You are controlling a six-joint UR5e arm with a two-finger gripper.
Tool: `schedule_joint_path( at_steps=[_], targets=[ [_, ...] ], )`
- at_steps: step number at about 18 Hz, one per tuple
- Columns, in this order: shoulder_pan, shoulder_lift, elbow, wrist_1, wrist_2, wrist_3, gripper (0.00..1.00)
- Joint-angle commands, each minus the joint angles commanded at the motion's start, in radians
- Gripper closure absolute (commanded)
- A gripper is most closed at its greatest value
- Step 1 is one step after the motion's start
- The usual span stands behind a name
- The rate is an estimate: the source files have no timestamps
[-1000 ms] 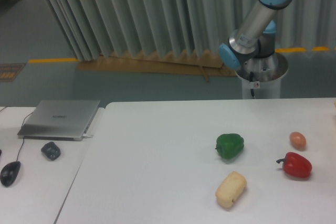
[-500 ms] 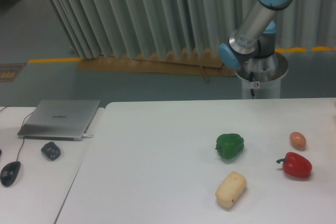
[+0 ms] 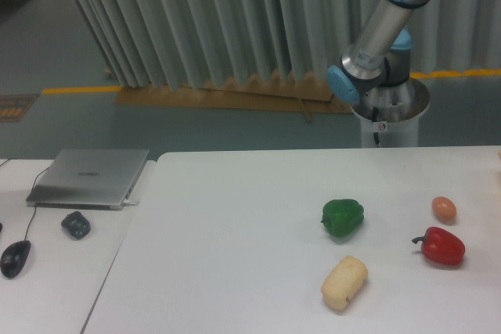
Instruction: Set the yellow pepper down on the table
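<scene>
The table (image 3: 235, 256) was a wide white top with a rounded corner at its far left. On its right half lay four things, none touching another: a green pepper (image 3: 343, 217), a pale bread-like lump (image 3: 344, 281) in front of it, a red pepper (image 3: 442, 246) further right with its stem pointing left, and a small orange egg-shaped thing (image 3: 444, 209) just behind the red one. The yellow pepper appeared nowhere in the camera view, so its place could not be told.

The robot arm (image 3: 383, 29) rose from a round silver base (image 3: 390, 111) behind the far edge of the table and ran up and to the right, out past the top corner of the view, with blue caps at its joints. The gripper lay outside the picture, so how its jaws stood, and whether they had hold of anything, could not be told.

A second white table (image 3: 47, 287) adjoined on the left, bearing a closed silver laptop (image 3: 88, 177), a small dark lump (image 3: 76, 224) and a black mouse (image 3: 15, 258) with its cord. Behind everything hung a grey-green pleated curtain (image 3: 211, 13)
</scene>
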Motion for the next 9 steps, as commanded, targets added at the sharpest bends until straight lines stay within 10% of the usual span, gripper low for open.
schedule_joint_path(
  at_steps=[9],
  targets=[
    [-0.191,0.097,-0.035,0.002,0.081,-0.308,0.37]
  ],
)
